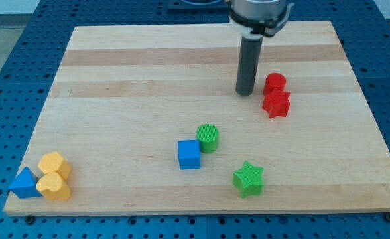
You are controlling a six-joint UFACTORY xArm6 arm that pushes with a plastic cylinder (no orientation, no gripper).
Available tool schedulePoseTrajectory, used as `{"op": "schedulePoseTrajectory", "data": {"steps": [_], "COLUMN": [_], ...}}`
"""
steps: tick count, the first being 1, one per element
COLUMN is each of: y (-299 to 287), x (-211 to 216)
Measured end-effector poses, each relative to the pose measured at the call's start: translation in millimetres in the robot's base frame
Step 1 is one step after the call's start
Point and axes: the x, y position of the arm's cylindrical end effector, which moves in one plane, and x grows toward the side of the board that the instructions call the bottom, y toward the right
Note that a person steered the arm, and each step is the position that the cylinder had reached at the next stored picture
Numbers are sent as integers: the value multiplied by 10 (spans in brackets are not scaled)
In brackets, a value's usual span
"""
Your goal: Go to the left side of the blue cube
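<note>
The blue cube (189, 155) lies on the wooden board (142, 79) a little below the middle of the view. A green cylinder (208, 138) touches its upper right corner. My tip (245, 93) stands well above and to the right of the blue cube, just left of the red cylinder (274, 83). The rod rises straight up to the arm at the view's top.
A red star block (276, 103) sits just below the red cylinder. A green star (249, 178) lies right and below the blue cube. At the bottom left corner are a blue triangle (24, 184) and two yellow blocks (54, 164) (53, 187).
</note>
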Motion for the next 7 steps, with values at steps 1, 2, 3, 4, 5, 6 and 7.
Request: {"op": "schedulePoseTrajectory", "data": {"steps": [1, 2, 3, 4, 5, 6, 7], "y": [-173, -327, -751, -1362, -1635, -1624, -1624], "x": [200, 247, 249, 402, 754, 1065, 1165]}}
